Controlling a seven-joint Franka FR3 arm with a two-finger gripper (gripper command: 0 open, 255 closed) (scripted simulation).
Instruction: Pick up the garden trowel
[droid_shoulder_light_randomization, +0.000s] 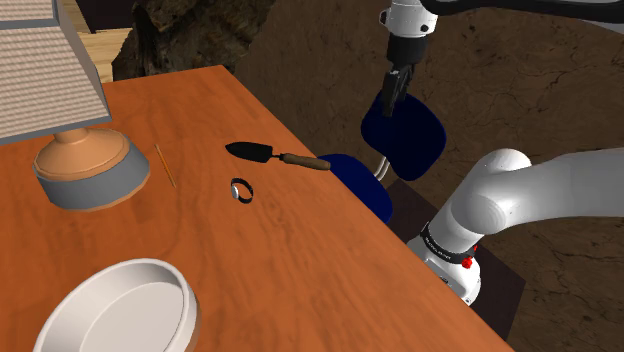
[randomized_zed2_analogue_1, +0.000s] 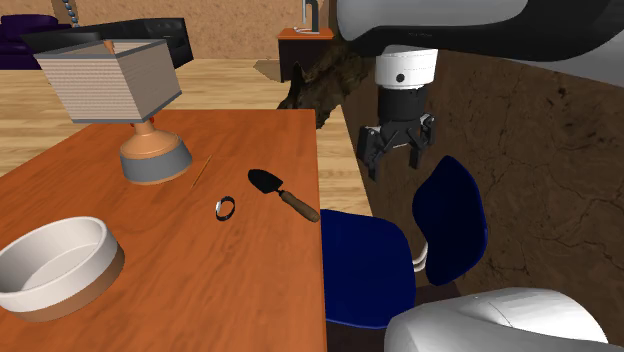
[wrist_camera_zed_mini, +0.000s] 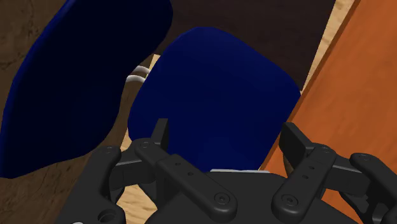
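The trowel (droid_shoulder_light_randomization: 275, 155) was found lying flat on the surface (droid_shoulder_light_randomization: 300, 270), near the edge that faces the chair (droid_shoulder_light_randomization: 408, 135). In the shoulder view its long axis was seen to run almost level across the picture and oblique to that edge. The dark blade was pointed to that view's left, and the brown handle to its right, with the handle's end nearly at the edge. A small ring (droid_shoulder_light_randomization: 241, 189) lay near the trowel but apart from it. A lamp (droid_shoulder_light_randomization: 90, 165) and a bowl (droid_shoulder_light_randomization: 120, 305) were set well apart, toward the same view's left.

The tool (wrist_camera_zed_mini: 226, 132) was held off the surface, above the chair and well apart from the trowel. Its fingers were spread, with nothing between them.

The approach was judged not yet made. It would best be done by carrying the tool over the surface to a point above the handle. The wrist would need turning so that the fingers close across the long axis — not along it. A straight descent would then be called for. The handle was judged the better hold, since the blade lies low and flat. A sideways nudge was judged a risk — the trowel could be slid off the edge.
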